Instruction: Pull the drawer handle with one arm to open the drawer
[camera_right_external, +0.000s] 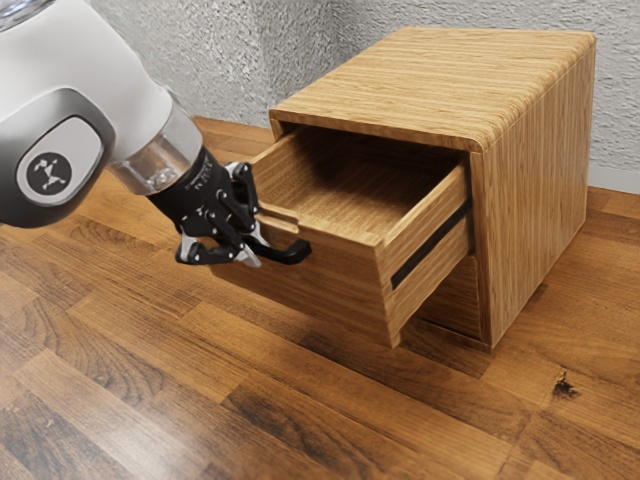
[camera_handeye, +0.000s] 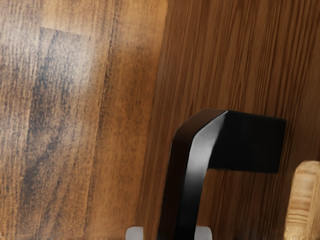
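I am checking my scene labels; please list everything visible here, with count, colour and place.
light wooden box cabinet: one, pale oak, on the floor
open-topped wooden drawer: one, pale oak, partly out of the cabinet
black angular bar handle: one, black, on the drawer's front
dark wooden plank floor: one, brown, under everything
rough grey wall: one, grey, behind the cabinet
small dark speck: one, blackish, floor, exterior view's right
white robot arm: one, white and grey, reaching the handle

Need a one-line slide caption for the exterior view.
Simulated Franka arm at the black handle of a partly open drawer in a wooden cabinet.
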